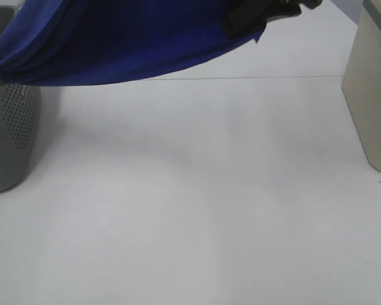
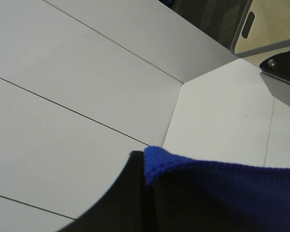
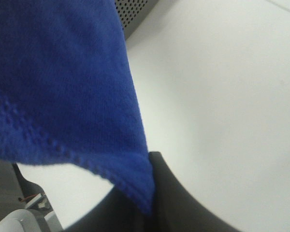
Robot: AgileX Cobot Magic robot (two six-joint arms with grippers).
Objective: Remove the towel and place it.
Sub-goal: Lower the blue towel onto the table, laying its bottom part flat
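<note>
Slung in the air across the far left and middle of the scene, sagging in a shallow belly above the white table (image 1: pixel 197 210), left end over the grey basket (image 1: pixel 13 133): the towel (image 1: pixel 114 44). Pinched at its right end by the right gripper (image 1: pixel 247 22), clamped tight on a hemmed corner, cloth bunched against a black finger (image 3: pixel 179 203). Gripped likewise by the left gripper (image 2: pixel 147 203), closed on the stitched edge with no gap showing.

Probably mid-carry, with the placing not yet done. Keep both grips firm and level. Hold the span taut enough to stop the belly dragging. Bring the left end fully off the basket, then lower evenly onto bare table, short of the beige box (image 1: pixel 371 89) at right.

Deep royal blue, plush, looped pile, limp and heavy in its drape, with a ribbed hem. Basket hard, round-cornered, pierced with rows of fine holes. Table smooth, matte, crossed by thin seams.
</note>
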